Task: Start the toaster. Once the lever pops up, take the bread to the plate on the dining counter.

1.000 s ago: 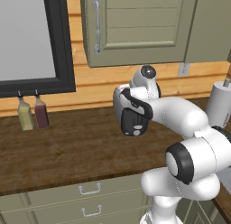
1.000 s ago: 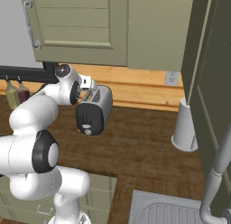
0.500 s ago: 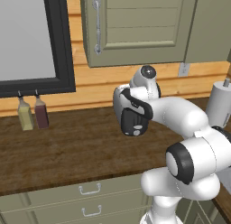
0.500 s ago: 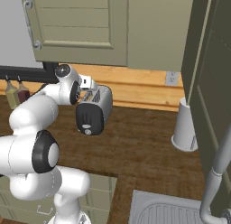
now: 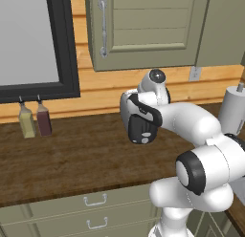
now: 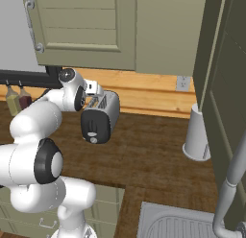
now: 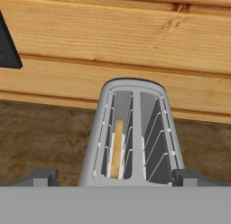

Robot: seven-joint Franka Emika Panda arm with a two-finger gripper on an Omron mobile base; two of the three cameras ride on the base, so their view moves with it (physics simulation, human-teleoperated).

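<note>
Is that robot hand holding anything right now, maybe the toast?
No, nothing. The gripper is open, its fingertips on either side of the toaster, while the bread sits untouched in a slot.

So the white arm is folded up from the base, elbow bent, forearm reaching forward with the wrist turned downward. The claw (image 7: 115, 178) has its jaws spread as wide as they go, nothing held between them, the two dark fingertips (image 7: 40, 177) sitting far apart.
</note>
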